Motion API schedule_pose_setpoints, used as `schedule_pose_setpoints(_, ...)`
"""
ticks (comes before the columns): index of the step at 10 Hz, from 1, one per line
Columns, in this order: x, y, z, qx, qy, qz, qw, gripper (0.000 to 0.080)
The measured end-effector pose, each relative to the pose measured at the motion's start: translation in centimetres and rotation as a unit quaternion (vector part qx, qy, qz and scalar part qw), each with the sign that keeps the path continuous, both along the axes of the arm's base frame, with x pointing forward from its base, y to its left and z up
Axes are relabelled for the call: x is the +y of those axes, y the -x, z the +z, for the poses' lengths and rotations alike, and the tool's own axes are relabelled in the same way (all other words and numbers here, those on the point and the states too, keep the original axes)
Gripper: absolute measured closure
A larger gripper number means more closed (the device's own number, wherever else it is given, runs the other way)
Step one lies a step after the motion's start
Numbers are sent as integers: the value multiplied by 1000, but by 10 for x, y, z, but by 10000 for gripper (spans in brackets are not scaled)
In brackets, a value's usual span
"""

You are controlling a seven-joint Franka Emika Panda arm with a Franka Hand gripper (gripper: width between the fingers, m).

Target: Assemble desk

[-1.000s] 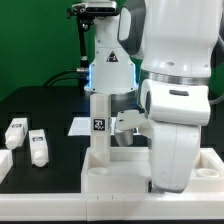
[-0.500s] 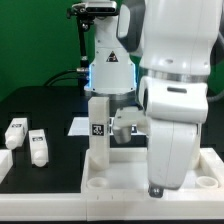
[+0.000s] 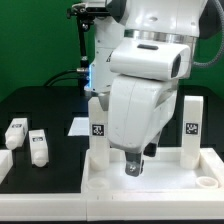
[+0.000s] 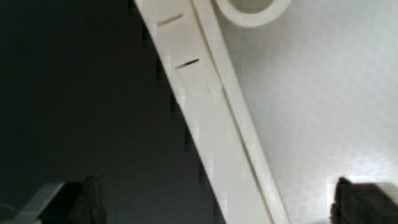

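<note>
The desk top (image 3: pixel 110 180), a white rimmed tray, lies at the front of the table. Two white tagged legs stand upright on it, one at its back left (image 3: pixel 98 130) and one at its back right (image 3: pixel 191 127). My gripper (image 3: pixel 138 163) hangs low over the tray between them, open and empty. In the wrist view the tray's rim (image 4: pixel 214 110) runs diagonally between my dark fingertips (image 4: pixel 64 205), with the black table on one side and the tray floor with a round socket (image 4: pixel 254 8) on the other. My gripper (image 4: pixel 214 205) holds nothing.
Two loose white legs (image 3: pixel 16 133) (image 3: pixel 38 146) lie on the black table at the exterior view's left. The marker board (image 3: pixel 78 125) lies behind the tray. The robot's base (image 3: pixel 108 70) stands at the back.
The arm has swung from the exterior view's right toward the middle and tilted. The back right leg, hidden behind it before, now shows standing free.
</note>
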State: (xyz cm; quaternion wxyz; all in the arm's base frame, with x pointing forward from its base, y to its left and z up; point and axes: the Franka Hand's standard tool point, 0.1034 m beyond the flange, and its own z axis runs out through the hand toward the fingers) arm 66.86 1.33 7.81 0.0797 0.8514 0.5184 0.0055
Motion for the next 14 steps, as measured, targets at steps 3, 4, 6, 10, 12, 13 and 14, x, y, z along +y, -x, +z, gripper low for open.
schedule_pose_setpoints(3, -23, 3, 7, -3, -12, -95, 995, 150)
schedule_pose_setpoints(4, -49, 7, 14, 0, -11, -120, 993, 150)
schedule_pose_setpoints(6, -99, 16, 23, 12, -14, -173, 985, 150)
schedule_pose_setpoints(10, -102, 17, 22, 12, -18, -243, 970, 150)
schedule_pose_setpoints(12, -121, 27, 27, 34, -26, -204, 978, 150)
schedule_pose_setpoints(13, -144, 52, 29, 49, -27, -193, 980, 150)
schedule_pose_setpoints(14, -155, 71, 34, 55, -30, -197, 978, 150)
